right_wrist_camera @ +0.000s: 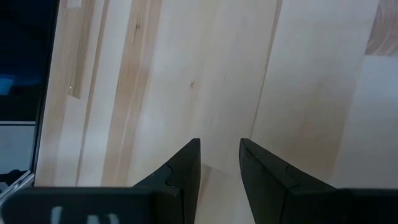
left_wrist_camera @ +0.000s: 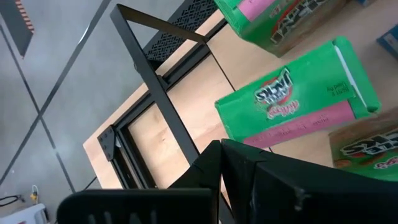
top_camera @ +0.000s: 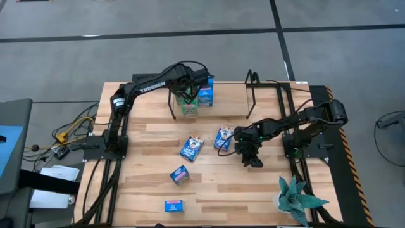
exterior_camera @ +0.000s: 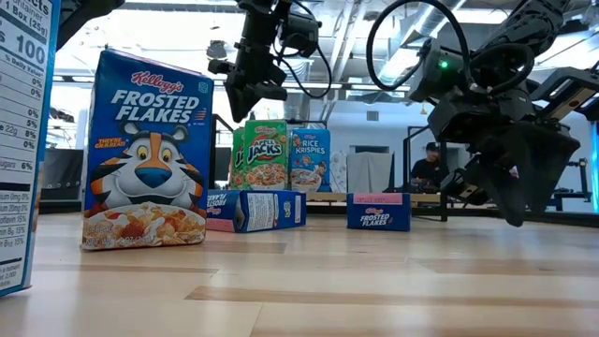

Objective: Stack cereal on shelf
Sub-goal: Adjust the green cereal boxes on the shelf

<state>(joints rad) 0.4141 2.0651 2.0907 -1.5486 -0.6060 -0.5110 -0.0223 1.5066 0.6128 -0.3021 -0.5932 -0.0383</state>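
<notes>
From above: the left gripper [top_camera: 188, 95] sits over the shelf [top_camera: 228, 100] at the far side of the bench [top_camera: 253, 190], directly above a green cereal box [top_camera: 188, 109], with a light blue cereal box [top_camera: 205, 96] just beside it. The shelf's black wire uprights [top_camera: 252, 95] stand at either side. The right gripper [top_camera: 253, 158] points down over bare bench, near the middle-right. Two dark blue boxes [top_camera: 192, 147] lie flat just left of it, the nearer one [top_camera: 223, 137] close to the right arm. Another two blue boxes stand upright nearer the front edge. A plant [top_camera: 296, 197] stands at the front right corner.

Table-height view: a Frosted Flakes box [exterior_camera: 145, 154] stands upright close to the lens. Behind it stand the Apple Jacks box [exterior_camera: 265, 154] and the Rice Krispies box [exterior_camera: 310, 159], side by side. The left gripper [exterior_camera: 245, 94] hangs above them. The right gripper [exterior_camera: 519, 183] hangs just above the bench, holding nothing. A person [exterior_camera: 429, 167] is seated far behind.

Left wrist view: the gripper's fingers [left_wrist_camera: 249, 168] are pressed together, empty, over a green box [left_wrist_camera: 298, 93]; more green boxes surround it.

Right wrist view: the fingers [right_wrist_camera: 186, 162] stand narrowly apart with only bare bench wood [right_wrist_camera: 217, 74] between them.
</notes>
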